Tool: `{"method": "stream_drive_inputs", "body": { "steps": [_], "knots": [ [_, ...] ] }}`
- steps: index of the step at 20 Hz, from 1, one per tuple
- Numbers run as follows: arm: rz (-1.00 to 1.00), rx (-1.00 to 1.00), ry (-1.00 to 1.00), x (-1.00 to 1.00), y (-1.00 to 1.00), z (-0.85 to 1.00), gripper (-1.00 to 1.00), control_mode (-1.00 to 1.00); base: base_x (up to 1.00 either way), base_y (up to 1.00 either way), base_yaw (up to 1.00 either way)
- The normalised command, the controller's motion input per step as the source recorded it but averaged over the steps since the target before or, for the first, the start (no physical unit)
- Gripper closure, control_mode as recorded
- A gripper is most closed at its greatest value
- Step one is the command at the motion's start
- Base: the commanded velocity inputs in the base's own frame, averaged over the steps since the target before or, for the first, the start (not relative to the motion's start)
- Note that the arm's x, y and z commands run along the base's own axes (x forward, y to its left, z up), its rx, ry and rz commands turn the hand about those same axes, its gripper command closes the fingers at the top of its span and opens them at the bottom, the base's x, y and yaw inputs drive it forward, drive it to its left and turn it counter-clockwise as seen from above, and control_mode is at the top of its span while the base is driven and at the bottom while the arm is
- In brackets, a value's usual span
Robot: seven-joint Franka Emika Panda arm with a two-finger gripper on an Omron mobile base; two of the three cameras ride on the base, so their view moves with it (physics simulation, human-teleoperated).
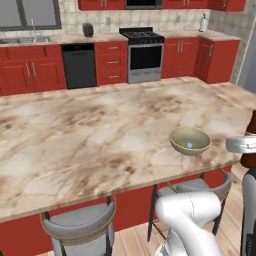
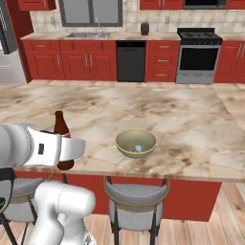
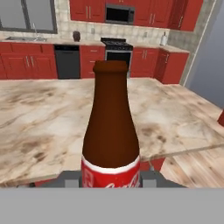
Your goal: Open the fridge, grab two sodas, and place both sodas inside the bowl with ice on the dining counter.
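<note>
Gripper jaws clamp the red-labelled lower body of a brown soda bottle, one of the two sodas, which stands upright in the grip at the near edge of the dining counter. From the right base view, the soda bottle sits to the left of the bowl, well apart from it, with bare marbled slab between them. The bowl rests near the counter's front edge, above a grey stool, and a small pale piece of what looks like ice lies at its bottom.

You are judged to be mid-carry, with the placing step not yet done. To do it well, keep the bottle upright and travel forward over the counter toward the bowl, high enough that the base clears the paler rim. Centre the base over the bowl's hollow before you lower. Because the bowl is shallow and the bottle tall, it will likely tip once freed, so lower until it rests against the inner wall, then part the jaws slowly.
</note>
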Motion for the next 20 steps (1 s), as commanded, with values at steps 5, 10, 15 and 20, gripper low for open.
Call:
{"method": "stream_drive_inputs", "body": {
  "steps": [5, 10, 15, 20],
  "knots": [
    [0.00, 0.00, 0.00, 0.00, 0.00, 0.00, 1.00, 1.00, 0.54, -0.41, 0.21],
    [0.00, 0.00, 0.00, 0.00, 0.00, 0.00, 1.00, 1.00, 0.34, -0.79, 0.15],
    [0.00, 0.00, 0.00, 0.00, 0.00, 0.00, 1.00, 1.00, -0.04, -1.00, 0.06],
    [0.00, 0.00, 0.00, 0.00, 0.00, 0.00, 1.00, 1.00, 0.01, -0.79, 0.06]
  ]
}}
